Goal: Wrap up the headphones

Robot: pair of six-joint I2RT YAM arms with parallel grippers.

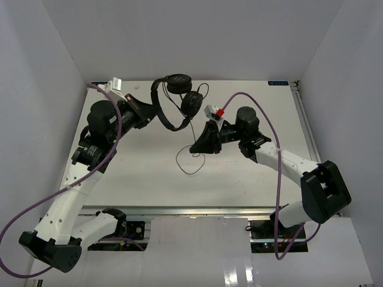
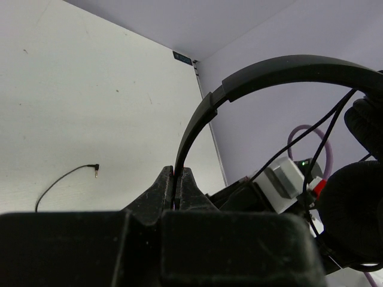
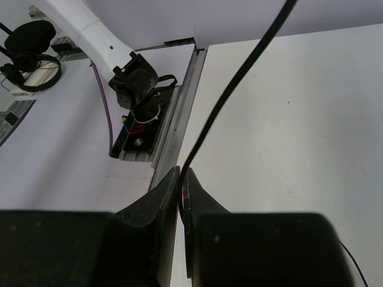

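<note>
We held the headphones [image 1: 179,84] above the far middle of the table [image 1: 137,173]. Our left gripper [image 1: 153,115] sat left of them on the headband [image 2: 287,66]. Our right gripper [image 1: 194,149] sat nearer, on the cord [image 3: 212,119].

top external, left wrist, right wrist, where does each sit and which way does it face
Top external: above and behind the arms, looking down at the table; both arms, left hand on the headband of the headphones, right hand on the cord.
Left wrist: on the left arm, facing the far right corner; its shut hand, headband, earcups.
Right wrist: on the right arm, facing the near left corner; its shut hand, cord, left arm's base.
Shared: top external and left wrist both show the earcups.
</note>
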